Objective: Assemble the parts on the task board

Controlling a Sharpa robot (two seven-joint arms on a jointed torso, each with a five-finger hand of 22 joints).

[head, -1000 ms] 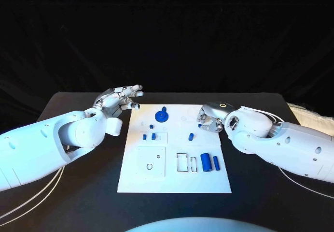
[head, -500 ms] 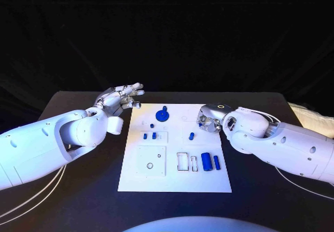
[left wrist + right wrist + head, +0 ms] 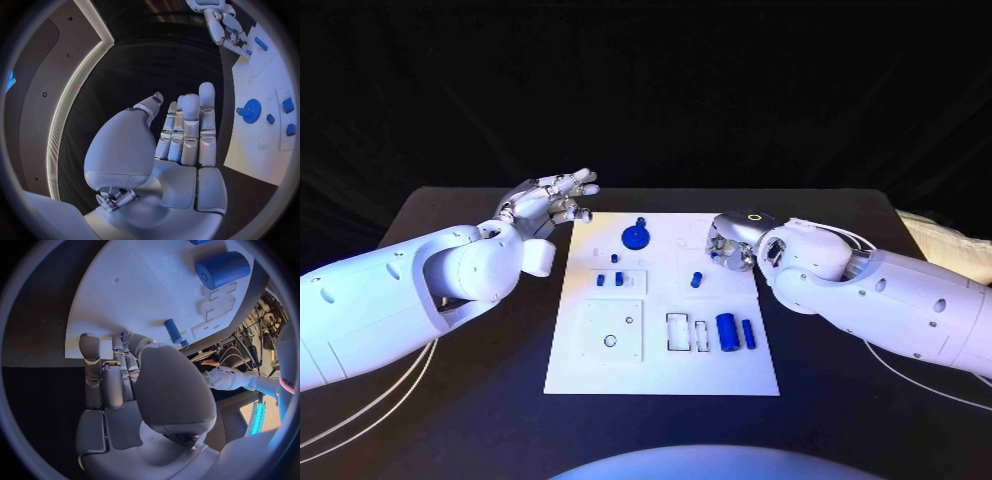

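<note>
Head view: task board (image 3: 661, 375) sits mid-table. My left hand (image 3: 548, 205) hovers off the board's far-left corner, fingers straight and slightly fanned, holding nothing. My right hand (image 3: 731, 250) is down at the board's right edge, far half, fingers curled toward the surface; from here I can't tell if it's pinching anything. On the board: blue gear (image 3: 636, 238) far-centre, small blue pegs (image 3: 609, 281) in the mid row, another small peg (image 3: 695, 280) just beside my right hand, big blue cylinder (image 3: 727, 332) w/ a slimmer blue pin (image 3: 749, 335) beside it near the slots.

Left wrist view: palm flat, fingers (image 3: 190, 127) side by side and extended, empty. Gear (image 3: 251, 110) and board lie off to the right of the fingers.

Right wrist view: fingers (image 3: 103, 385) bent down onto the board edge, a small blue bit showing at the tips, but contact or pinch I can't confirm. Peg (image 3: 173, 331) lies close by, cylinder (image 3: 222, 269) further off.

Step, I judge: picking a small part w/ the right. Do it well: come down slow, close thumb and finger squarely on the peg, lift straight so it doesn't roll, keep the left clear.
</note>
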